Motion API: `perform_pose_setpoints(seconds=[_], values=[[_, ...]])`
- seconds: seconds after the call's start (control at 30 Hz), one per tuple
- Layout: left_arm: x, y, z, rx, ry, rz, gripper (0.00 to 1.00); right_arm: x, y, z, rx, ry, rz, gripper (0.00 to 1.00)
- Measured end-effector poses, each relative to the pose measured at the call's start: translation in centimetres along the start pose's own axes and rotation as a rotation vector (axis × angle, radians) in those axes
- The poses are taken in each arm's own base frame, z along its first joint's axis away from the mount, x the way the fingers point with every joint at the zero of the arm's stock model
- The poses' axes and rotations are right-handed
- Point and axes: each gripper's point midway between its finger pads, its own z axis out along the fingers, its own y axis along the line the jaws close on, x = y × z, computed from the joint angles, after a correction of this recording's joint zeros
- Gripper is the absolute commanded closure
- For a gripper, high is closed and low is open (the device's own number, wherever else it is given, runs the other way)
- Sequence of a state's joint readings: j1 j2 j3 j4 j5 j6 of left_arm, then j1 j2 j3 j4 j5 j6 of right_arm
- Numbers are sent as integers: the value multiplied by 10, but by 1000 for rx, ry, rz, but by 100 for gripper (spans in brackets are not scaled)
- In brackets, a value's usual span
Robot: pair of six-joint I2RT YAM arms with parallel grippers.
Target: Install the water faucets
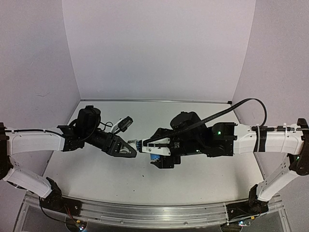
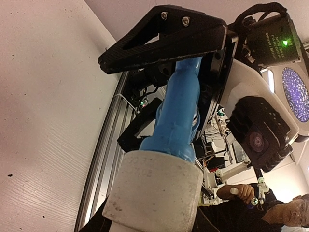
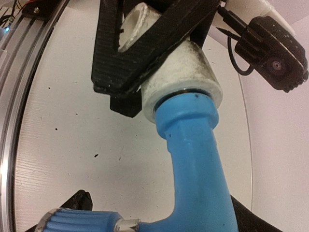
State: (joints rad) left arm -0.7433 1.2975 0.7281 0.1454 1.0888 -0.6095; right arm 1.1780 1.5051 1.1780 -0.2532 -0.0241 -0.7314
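Mating step: right fingers (image 2: 193,29) grip tap (image 3: 193,159), left fingers (image 3: 107,58) grip fitting (image 3: 181,79); next, push and twist home

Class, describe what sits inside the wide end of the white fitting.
The end of the blue tap goes into the white fitting. How deep it reaches, and anything further inside, is hidden by the fitting's wall.

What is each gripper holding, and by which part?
The left gripper clamps the white fitting across its cylindrical body. The right gripper clamps the blue tap at its handle end; the tap's other end sits in the fitting.
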Motion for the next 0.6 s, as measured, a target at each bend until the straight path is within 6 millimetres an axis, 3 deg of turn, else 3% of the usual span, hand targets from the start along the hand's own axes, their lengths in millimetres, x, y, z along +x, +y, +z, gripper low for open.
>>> perform_pose_setpoints(seconds=[0.2,0.4,0.5,0.6], values=[[-7,6,1,-44,-18,35,100,-2,4,-1,-39,-20,105,75],[-27,9,-7,-220,-137,285,100,-8,-2,-4,-148,-106,384,92],[-41,8,-18,-310,-221,494,100,-31,-20,-10,-308,-250,657,92],[-61,11,-31,-429,-307,712,100,-50,-49,-16,-511,-401,979,68]])
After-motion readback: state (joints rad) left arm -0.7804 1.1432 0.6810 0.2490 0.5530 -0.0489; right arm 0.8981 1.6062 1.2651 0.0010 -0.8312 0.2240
